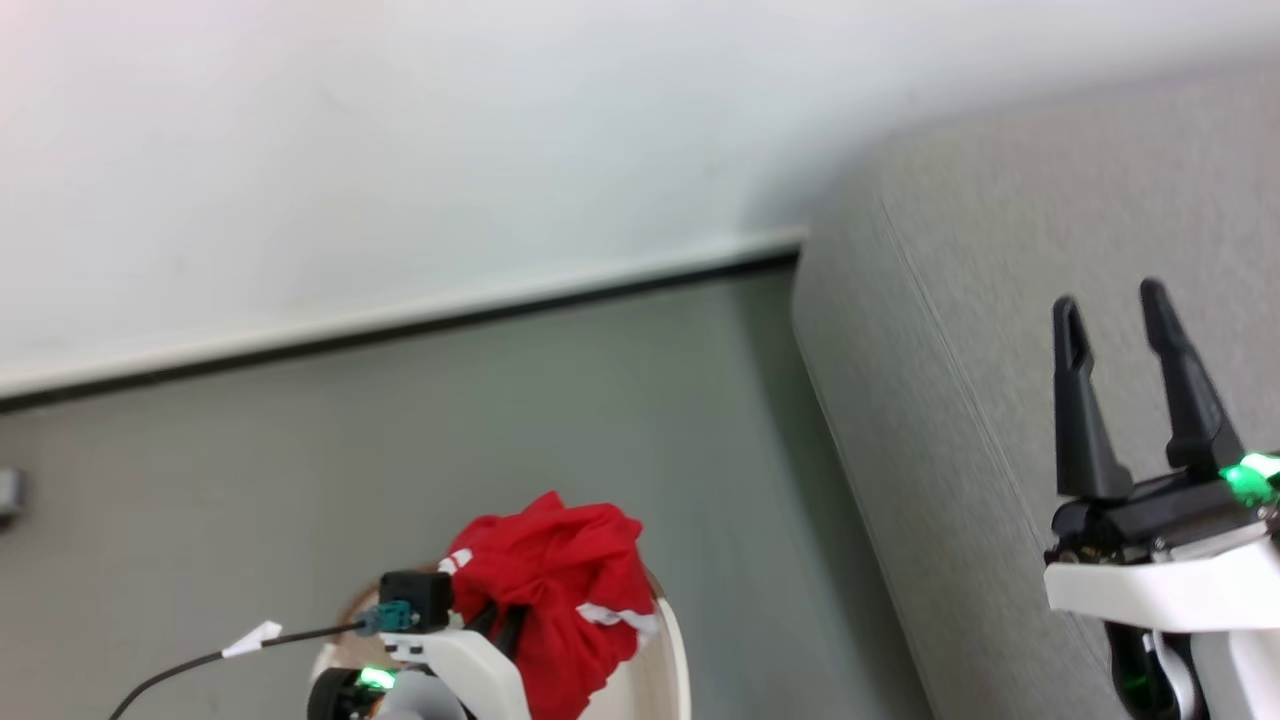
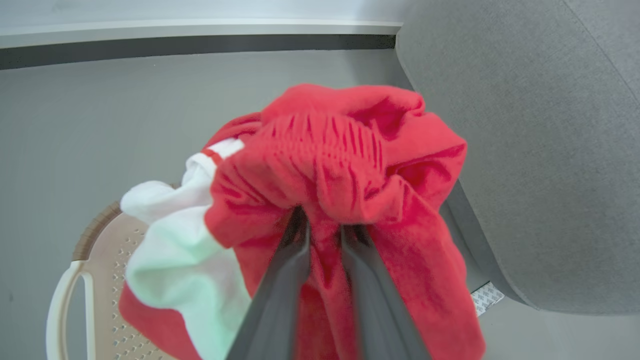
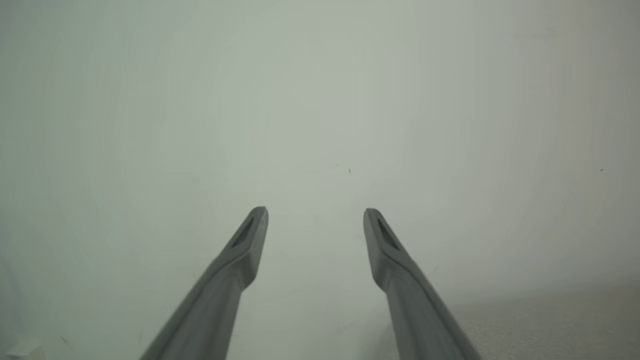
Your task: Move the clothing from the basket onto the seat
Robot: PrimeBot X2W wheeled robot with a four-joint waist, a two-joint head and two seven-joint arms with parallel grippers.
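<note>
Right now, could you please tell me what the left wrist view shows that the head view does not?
The left wrist view adds the left gripper shut on the clothing, its white sleeve panel seen up close, and the basket wall's holes. The head view adds the right gripper, open, with the seat behind it, and a black cable by the left wrist. Both share the clothing over the basket, the seat, the floor and the baseboard.

Bunched red-and-white clothing [image 2: 350,165] above cream, brown-rimmed basket [image 2: 107,270], light grey seat [image 2: 550,150] just beside
</note>
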